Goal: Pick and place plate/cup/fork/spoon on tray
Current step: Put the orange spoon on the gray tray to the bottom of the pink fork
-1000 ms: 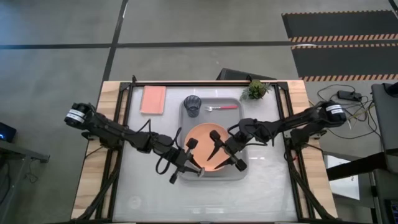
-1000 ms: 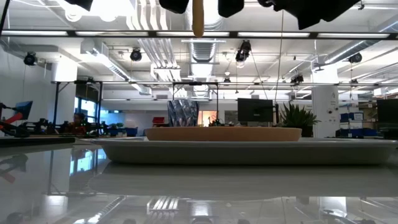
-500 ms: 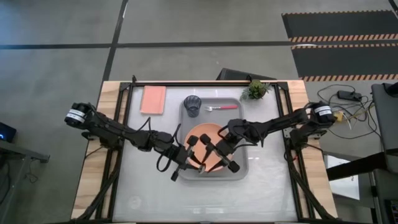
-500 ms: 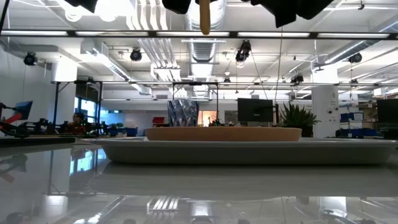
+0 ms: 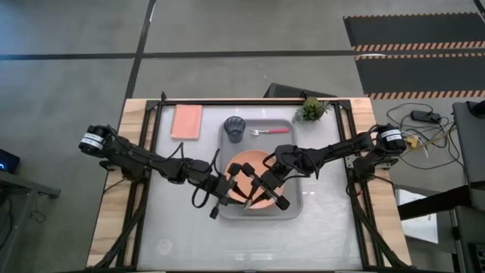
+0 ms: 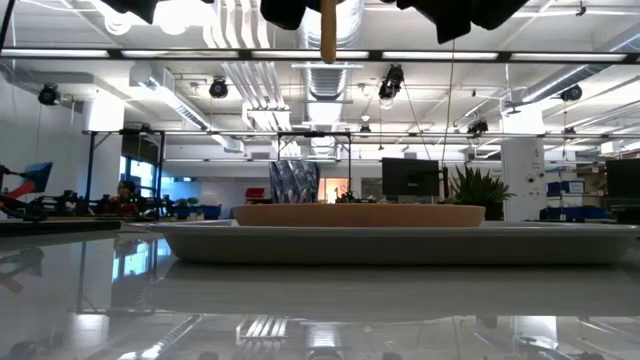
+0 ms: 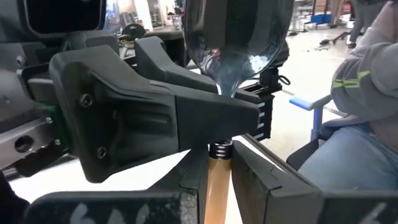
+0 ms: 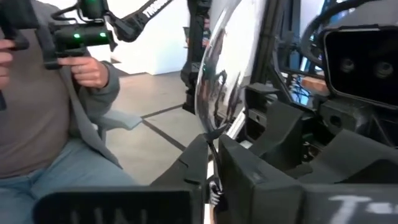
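The spoon, silver bowl and tan handle, hangs high over the salmon plate, with both grippers on it. My left gripper is shut on its handle. My right gripper is shut on it just below the bowl. In the low view only the handle's lower end shows under the dark grippers. The plate lies flat in the grey tray. The dark cup and the pink-handled fork rest on the tray's far part. My left gripper pinches the spoon's tan handle between its two fingers, close below the neck. The spoon is lifted clear of the plate, its handle end hanging down. My right gripper pinches the spoon at its neck, right under the bowl, coming from the table's right side. Its fingers lie across the spoon, just beyond my left fingers.
A pink rectangular pad lies at the far left and a small green plant stands at the far right corner. A person sits at the table's near side, holding a controller.
My right gripper has moved toward the table's left, up to the spoon held by my left gripper, and has shut on it near the bowl. The spoon has stayed lifted over the plate.
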Robot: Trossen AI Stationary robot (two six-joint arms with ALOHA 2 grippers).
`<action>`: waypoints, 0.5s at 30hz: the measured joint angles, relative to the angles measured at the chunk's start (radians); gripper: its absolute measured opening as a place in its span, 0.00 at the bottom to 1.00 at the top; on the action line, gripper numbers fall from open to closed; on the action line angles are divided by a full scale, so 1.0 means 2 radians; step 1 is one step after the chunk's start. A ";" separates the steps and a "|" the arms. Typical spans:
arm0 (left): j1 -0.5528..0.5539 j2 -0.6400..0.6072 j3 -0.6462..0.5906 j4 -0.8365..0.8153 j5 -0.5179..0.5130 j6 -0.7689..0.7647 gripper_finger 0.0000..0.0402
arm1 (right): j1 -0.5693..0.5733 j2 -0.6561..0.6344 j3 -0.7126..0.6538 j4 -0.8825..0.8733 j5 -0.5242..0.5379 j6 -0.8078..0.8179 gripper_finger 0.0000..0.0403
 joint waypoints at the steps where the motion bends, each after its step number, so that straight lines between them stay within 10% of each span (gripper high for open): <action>1: 0.000 0.000 -0.001 -0.001 -0.003 -0.005 0.10 | 0.000 0.000 0.000 -0.003 0.003 0.000 0.06; 15: 0.004 -0.002 -0.003 0.003 -0.010 -0.037 0.11 | -0.002 -0.005 0.000 -0.005 -0.002 -0.012 0.02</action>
